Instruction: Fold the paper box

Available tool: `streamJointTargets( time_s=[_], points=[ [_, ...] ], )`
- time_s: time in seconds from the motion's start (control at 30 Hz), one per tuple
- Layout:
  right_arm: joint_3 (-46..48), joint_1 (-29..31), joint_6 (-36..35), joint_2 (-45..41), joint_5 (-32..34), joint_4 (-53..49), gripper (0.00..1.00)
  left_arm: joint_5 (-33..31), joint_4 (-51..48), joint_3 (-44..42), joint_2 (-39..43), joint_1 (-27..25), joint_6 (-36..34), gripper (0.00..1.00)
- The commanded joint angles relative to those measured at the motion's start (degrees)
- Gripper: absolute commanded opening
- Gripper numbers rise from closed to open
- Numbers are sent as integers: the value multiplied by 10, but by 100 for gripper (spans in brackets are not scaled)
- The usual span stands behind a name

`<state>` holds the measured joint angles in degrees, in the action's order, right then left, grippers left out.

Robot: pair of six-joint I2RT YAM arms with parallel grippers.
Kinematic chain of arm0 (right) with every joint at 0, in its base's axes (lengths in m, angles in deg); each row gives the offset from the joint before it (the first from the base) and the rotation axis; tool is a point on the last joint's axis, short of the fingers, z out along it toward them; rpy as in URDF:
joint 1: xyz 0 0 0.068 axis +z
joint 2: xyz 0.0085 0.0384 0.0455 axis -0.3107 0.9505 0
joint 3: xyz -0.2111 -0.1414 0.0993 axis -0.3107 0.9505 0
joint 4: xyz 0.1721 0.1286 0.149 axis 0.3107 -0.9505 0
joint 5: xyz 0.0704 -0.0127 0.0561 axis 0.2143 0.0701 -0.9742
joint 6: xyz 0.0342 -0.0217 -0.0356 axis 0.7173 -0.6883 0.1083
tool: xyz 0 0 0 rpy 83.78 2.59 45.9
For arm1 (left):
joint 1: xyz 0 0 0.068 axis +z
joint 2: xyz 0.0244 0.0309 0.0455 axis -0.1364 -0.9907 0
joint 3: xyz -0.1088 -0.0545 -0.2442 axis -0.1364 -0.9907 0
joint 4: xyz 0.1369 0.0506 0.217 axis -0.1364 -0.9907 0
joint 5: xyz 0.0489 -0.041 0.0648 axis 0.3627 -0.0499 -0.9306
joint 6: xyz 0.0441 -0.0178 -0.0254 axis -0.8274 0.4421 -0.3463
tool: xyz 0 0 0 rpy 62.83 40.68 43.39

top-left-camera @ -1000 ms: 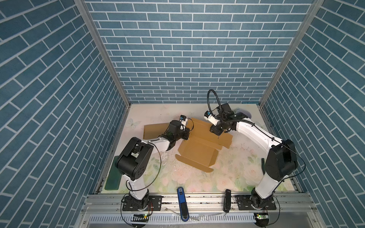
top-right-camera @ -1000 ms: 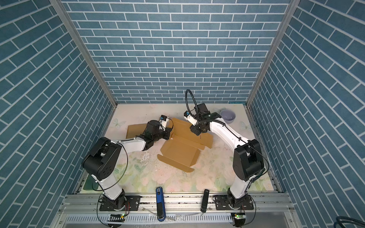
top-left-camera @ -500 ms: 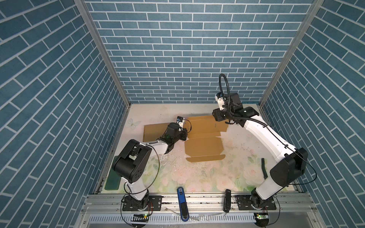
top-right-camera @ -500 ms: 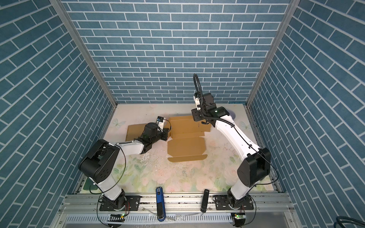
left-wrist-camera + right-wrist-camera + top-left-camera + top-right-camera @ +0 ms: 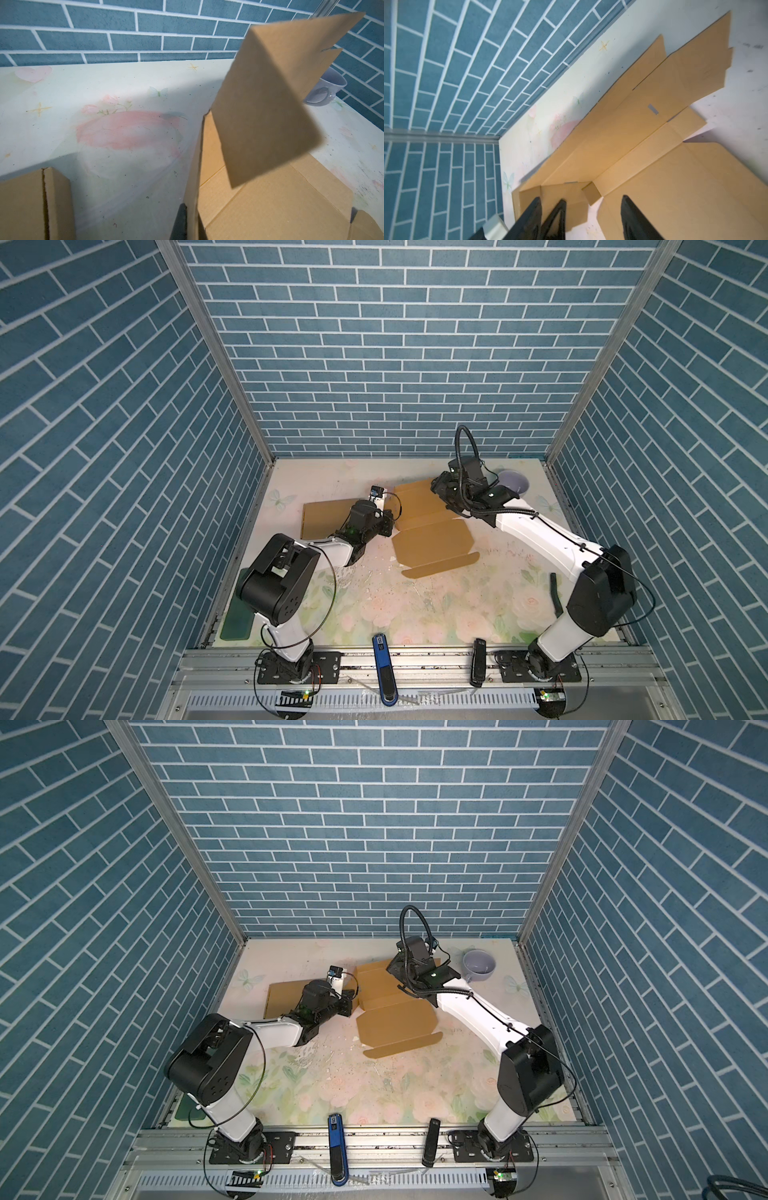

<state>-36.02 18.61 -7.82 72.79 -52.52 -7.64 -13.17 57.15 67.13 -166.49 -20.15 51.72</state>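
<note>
Pinching the box [image 5: 432, 547] by its left edge, the left end effector [image 5: 386, 526] is nearer. Right end effector [image 5: 441, 494], spread, hangs over its far end.

In a top view, the right arm [image 5: 536, 526] hides part of the cup [image 5: 517, 483], right of centre. In the left wrist view, the box's [image 5: 280, 207] flap [image 5: 266, 108] is blurred and covers part of the cup; the left gripper [image 5: 191, 223] is cut off by the frame edge.

The paper box [image 5: 395, 1023] lies centrally, cup [image 5: 480, 965] behind-right, seemingly apart.
</note>
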Motion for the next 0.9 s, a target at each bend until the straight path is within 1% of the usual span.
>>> streamJointTargets(
  time_s=[0.0, 0.1, 0.2, 0.27, 0.37, 0.5, 0.63, 0.8, 0.87],
  points=[
    [-30, -2, 124, 15, 26, 55, 62, 15, 12, -9, 6, 2, -13, 0],
    [-37, -4, 161, 34, 39, 54, 63, 20, 12, -7, 4, 2, -18, 0],
    [-31, -10, 200, 52, 35, 63, 63, 26, 13, -4, 0, 2, -18, 0],
    [-26, -14, 211, 62, 43, 73, 63, 28, 17, -4, -1, 2, -18, 0],
    [-24, -23, 225, 76, 33, 92, 61, 31, 14, -4, -1, 2, -20, 0],
    [-21, -33, 226, 89, 37, 108, 60, 36, 14, -3, -3, 2, -24, 0],
    [-12, -41, 231, 100, 25, 129, 54, 38, 12, 1, -9, 2, -24, 0],
    [18, -44, 246, 104, 18, 164, 35, 39, 5, 8, -16, 2, -22, 0],
    [30, -44, 249, 103, 16, 176, 30, 40, -1, 12, -17, 2, -22, 0]
  ],
)
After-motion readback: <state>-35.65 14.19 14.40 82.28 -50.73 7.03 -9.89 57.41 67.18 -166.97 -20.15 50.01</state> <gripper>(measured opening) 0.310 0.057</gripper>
